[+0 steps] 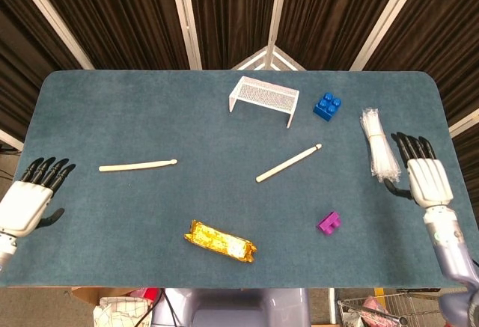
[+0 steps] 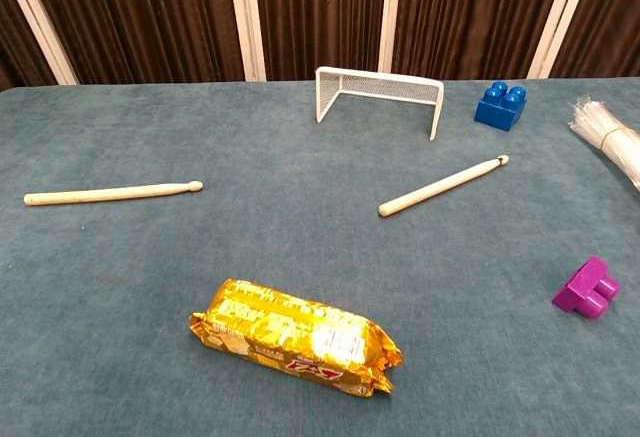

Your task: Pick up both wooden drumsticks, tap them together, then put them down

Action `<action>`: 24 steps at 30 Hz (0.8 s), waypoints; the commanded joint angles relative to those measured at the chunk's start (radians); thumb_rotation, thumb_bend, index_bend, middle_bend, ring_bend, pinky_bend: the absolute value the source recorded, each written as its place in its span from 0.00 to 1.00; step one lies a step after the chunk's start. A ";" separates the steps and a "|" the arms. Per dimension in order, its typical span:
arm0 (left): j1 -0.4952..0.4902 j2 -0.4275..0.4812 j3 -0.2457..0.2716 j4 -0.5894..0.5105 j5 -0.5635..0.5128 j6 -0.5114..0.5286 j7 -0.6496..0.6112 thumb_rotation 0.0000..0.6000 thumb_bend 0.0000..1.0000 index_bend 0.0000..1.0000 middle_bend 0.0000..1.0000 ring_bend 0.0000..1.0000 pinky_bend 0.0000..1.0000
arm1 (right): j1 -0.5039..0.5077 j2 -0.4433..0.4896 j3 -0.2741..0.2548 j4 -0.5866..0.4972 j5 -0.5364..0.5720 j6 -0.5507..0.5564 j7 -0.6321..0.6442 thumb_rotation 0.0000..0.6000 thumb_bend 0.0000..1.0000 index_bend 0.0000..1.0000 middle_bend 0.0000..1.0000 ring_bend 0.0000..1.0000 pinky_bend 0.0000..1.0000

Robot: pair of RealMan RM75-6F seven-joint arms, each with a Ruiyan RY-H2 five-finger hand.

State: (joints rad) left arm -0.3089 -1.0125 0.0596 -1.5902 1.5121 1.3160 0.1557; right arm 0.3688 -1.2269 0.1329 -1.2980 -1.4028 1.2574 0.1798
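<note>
Left stick: lies flat on the table, long axis nearly left to right, tip toward the table's middle, butt toward the left edge. Free of all other things.

Right stick: lies flat near the table's centre, long axis on a diagonal, tip up and to the right toward the blue block, butt down and to the left. Apart from the white goal and the purple block.

Left hand: at the table's left edge, fingers spread and extended, holding nothing. The left stick lies to its right and slightly farther up the table, butt end nearest; this hand is the nearer one to it.

Right hand: at the right edge, fingers spread, empty, just beside the bundle of clear ties. The right stick lies well to its left, tip end nearest; this hand is the nearer one to it.

Neither hand shows in the chest view.

Also on the table: gold snack packet, near the front edge, between the two sticks' positions.

Judgement: either reach would run inward toward the table's middle.
</note>
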 commanded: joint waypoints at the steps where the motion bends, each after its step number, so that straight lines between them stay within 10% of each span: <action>1: 0.021 -0.006 0.006 -0.019 -0.004 0.011 0.001 1.00 0.38 0.07 0.03 0.00 0.00 | -0.077 0.083 -0.058 -0.145 -0.059 0.096 -0.107 1.00 0.31 0.02 0.08 0.08 0.00; 13: 0.183 -0.074 0.030 0.018 0.096 0.270 -0.135 1.00 0.38 0.07 0.03 0.00 0.00 | -0.218 0.190 -0.147 -0.302 -0.214 0.306 -0.218 1.00 0.31 0.02 0.08 0.08 0.00; 24: 0.226 -0.093 0.030 -0.007 0.117 0.304 -0.070 1.00 0.38 0.07 0.03 0.00 0.00 | -0.265 0.207 -0.159 -0.314 -0.256 0.362 -0.211 1.00 0.31 0.02 0.08 0.08 0.00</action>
